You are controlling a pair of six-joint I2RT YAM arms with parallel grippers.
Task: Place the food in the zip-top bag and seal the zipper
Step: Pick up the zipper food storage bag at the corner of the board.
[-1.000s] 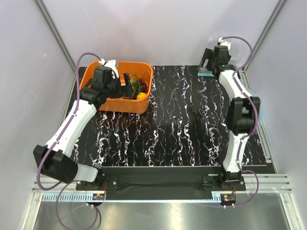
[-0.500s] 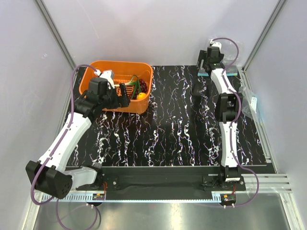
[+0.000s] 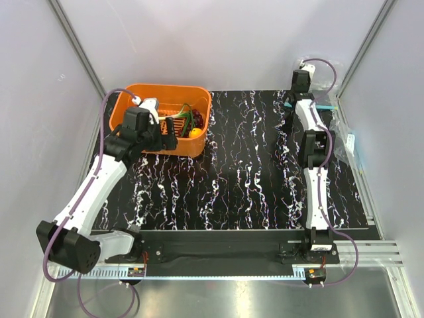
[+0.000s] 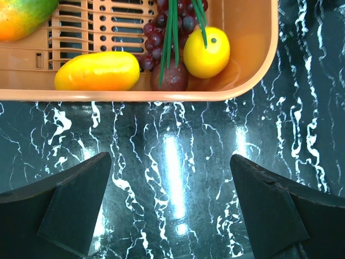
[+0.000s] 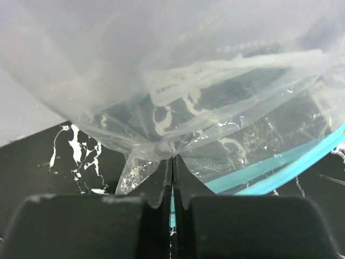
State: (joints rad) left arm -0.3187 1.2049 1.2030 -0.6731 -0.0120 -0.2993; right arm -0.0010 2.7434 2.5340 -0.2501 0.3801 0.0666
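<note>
**Bag pinched at right, food lies in the basket**

At the bottom centre of the right wrist view, the right gripper (image 5: 172, 162) is pressed together on a fold of the zip-top bag (image 5: 215, 97). Its zipper (image 5: 285, 162) runs off at lower right, and I cannot tell whether it is sealed. The left gripper (image 4: 170, 162) gapes wide and empty over the worktop (image 4: 172, 216). Above it, the basket (image 4: 253, 54) holds the lemon (image 4: 206, 52), the grapes (image 4: 156, 38), and the mango (image 4: 21, 16), which is cut off at upper left.

Lemon (image 4: 206, 52), grapes (image 4: 151, 29), chives (image 4: 171, 38), mango (image 4: 21, 16) in basket (image 4: 135, 95); clear bag (image 5: 188, 91) bunched, teal zipper (image 5: 280, 161) along edge.
</note>
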